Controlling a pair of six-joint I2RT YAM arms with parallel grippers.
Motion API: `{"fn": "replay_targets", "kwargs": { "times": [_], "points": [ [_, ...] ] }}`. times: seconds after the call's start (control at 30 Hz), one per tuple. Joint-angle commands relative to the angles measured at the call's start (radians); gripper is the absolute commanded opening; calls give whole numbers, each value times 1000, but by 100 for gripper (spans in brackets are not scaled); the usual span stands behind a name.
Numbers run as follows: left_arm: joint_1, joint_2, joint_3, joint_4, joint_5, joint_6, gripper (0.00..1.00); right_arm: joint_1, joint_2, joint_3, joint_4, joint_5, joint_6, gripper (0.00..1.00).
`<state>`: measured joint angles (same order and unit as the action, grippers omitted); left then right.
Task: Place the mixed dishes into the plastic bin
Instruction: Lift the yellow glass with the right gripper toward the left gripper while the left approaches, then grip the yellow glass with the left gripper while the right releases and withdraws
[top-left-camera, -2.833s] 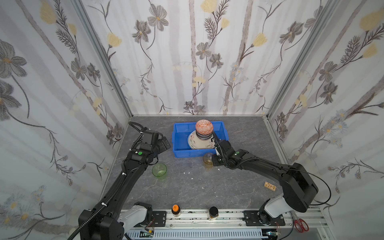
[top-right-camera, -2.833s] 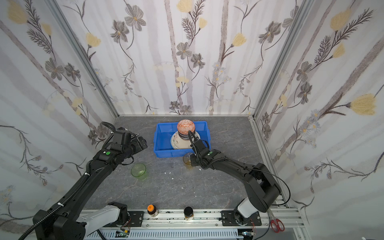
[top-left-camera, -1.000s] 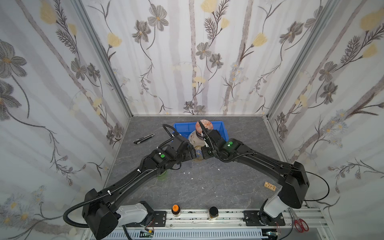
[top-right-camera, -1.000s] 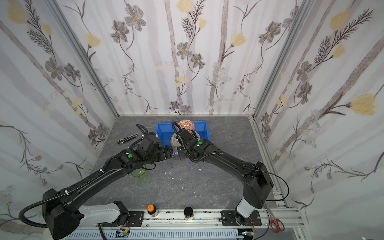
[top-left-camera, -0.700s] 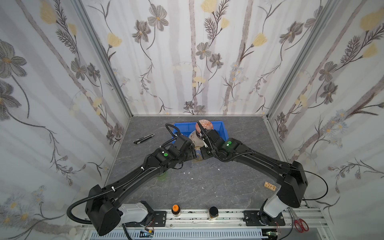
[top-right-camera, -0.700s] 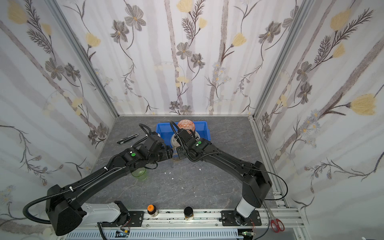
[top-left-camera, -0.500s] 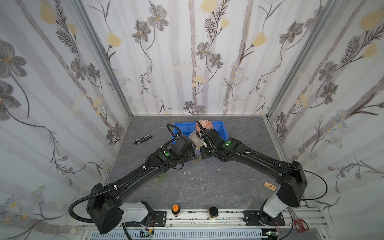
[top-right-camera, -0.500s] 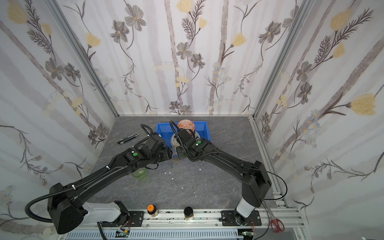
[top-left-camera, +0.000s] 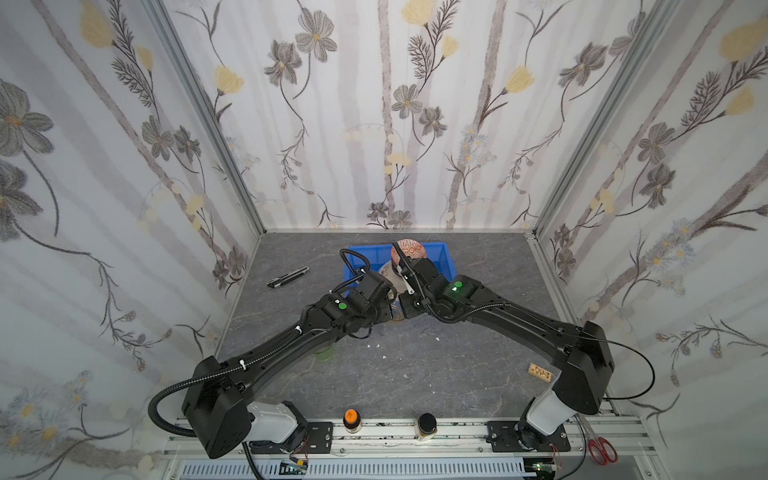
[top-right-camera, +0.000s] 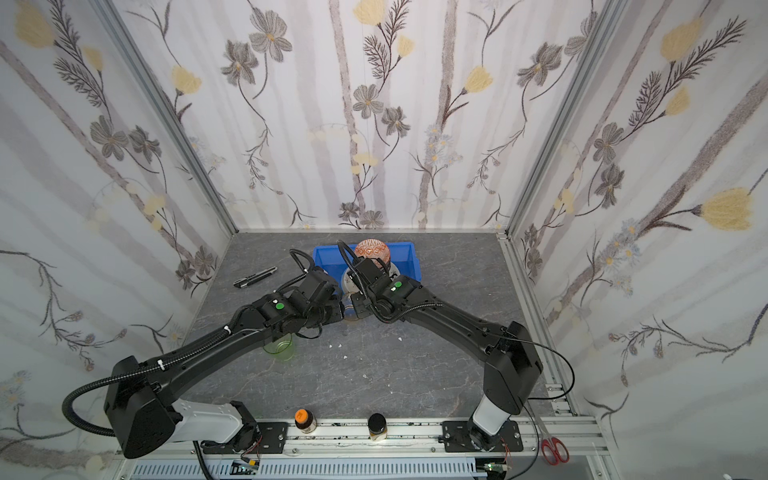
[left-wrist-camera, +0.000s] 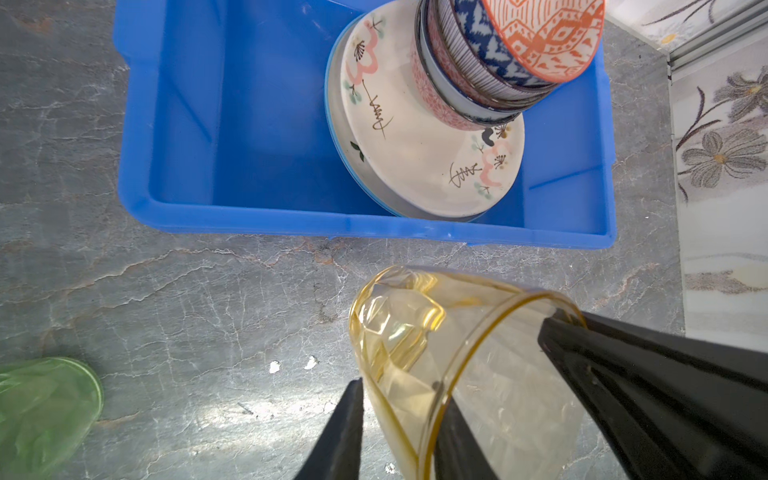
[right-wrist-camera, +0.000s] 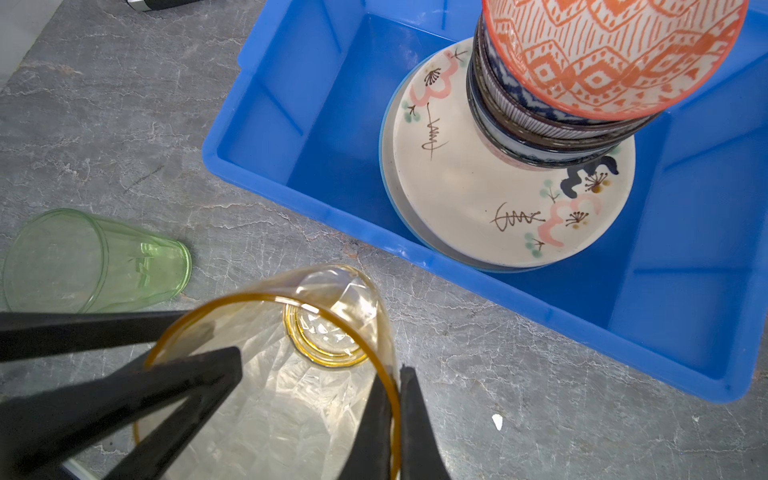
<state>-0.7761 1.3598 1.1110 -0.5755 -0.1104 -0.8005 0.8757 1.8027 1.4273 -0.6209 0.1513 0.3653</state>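
Our right claw (right-wrist-camera: 391, 374) pinches the amber tumbler (right-wrist-camera: 291, 395) by its rim, tilted just outside the blue plastic bin (right-wrist-camera: 316, 206); the left claw (left-wrist-camera: 401, 399) straddles the far rim, narrow — gripping or not, we cannot tell. Opposed pulls could crack it, or knock the bowl stack (right-wrist-camera: 602, 62).

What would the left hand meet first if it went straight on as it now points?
The left hand would likely hit the blue bin's near wall, past the amber tumbler; depth unclear.
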Motion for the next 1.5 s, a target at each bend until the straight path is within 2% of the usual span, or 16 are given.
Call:
{"fn": "replay_targets", "kwargs": {
  "times": [0.0, 0.27, 0.43, 0.67, 0.93, 1.07, 1.17, 1.3, 1.47],
  "points": [
    [1, 8, 13, -4, -23, 6, 21, 0, -17, 7, 40, -4, 1, 0],
    [2, 10, 16, -5, -43, 18, 0, 3, -48, -2, 64, -54, 21, 0],
    [6, 15, 21, -5, -48, 33, 0, 3, -80, -17, 79, -75, 36, 1],
    [23, 21, 33, -12, -49, 61, 0, 4, -161, -55, 89, -60, 62, 15],
    [94, 17, 70, -38, -43, 112, 0, -6, -318, -152, 81, -19, 92, 31],
    [140, 30, 119, -62, -42, 144, 0, -14, -403, -226, 94, -12, 112, 43],
    [173, 49, 160, -78, -44, 168, 0, -19, -469, -295, 121, -13, 127, 62],
    [231, 97, 237, -91, -37, 209, 0, -27, -556, -393, 140, 7, 165, 81],
    [309, 210, 348, -109, -23, 278, 0, -36, -654, -515, 168, 31, 227, 98]
  ]
}}
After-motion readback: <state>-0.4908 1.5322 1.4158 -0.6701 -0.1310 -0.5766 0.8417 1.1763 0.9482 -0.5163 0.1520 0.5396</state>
